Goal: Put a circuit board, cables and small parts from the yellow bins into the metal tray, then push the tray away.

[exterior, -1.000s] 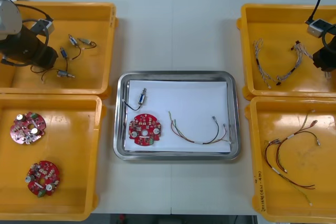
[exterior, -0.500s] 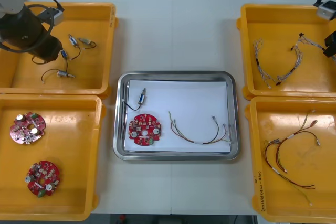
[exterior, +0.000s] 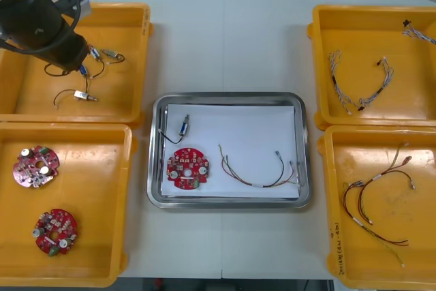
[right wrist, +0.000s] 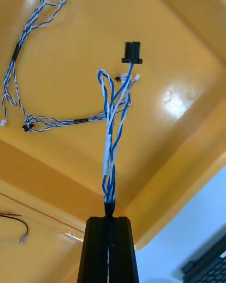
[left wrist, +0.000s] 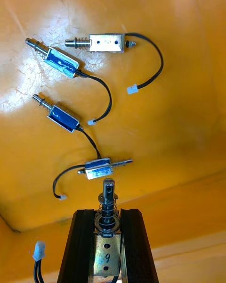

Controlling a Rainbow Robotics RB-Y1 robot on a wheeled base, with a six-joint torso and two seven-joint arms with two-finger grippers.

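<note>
The left jaws were over the far left yellow bin (exterior: 129, 10), gripping a small metal part (left wrist: 108, 217) by its body, so that its spring-wound pin stuck out past the two fingers (left wrist: 82, 245). Beyond the pin, four loose metal parts (left wrist: 61, 63) with black leads lay on the floor of that bin. In the front view the left arm (exterior: 41, 22) covered the bin's far left corner. The right jaws were closed tight on the middle of a twisted blue and white cable (right wrist: 113, 137), which ran from the fingertips towards the floor of the far right yellow bin (exterior: 368, 10) and ended in a black plug (right wrist: 132, 53). Two more blue and white cables (exterior: 357, 90) lay flat in the same bin. The metal tray (exterior: 229, 97) sat on the worktop (exterior: 225, 39) between the bins, white inside. It held a round red circuit board (exterior: 187, 168) near its left wall, a metal part with a black lead (exterior: 184, 126) just beyond the board, and a red and yellow cable (exterior: 259, 172) to the right of the board. Two spare circuit boards (exterior: 35, 166) lay in the near left yellow bin (exterior: 102, 131). Several thin cables (exterior: 375, 202) lay in the near right yellow bin (exterior: 330, 202).
</note>
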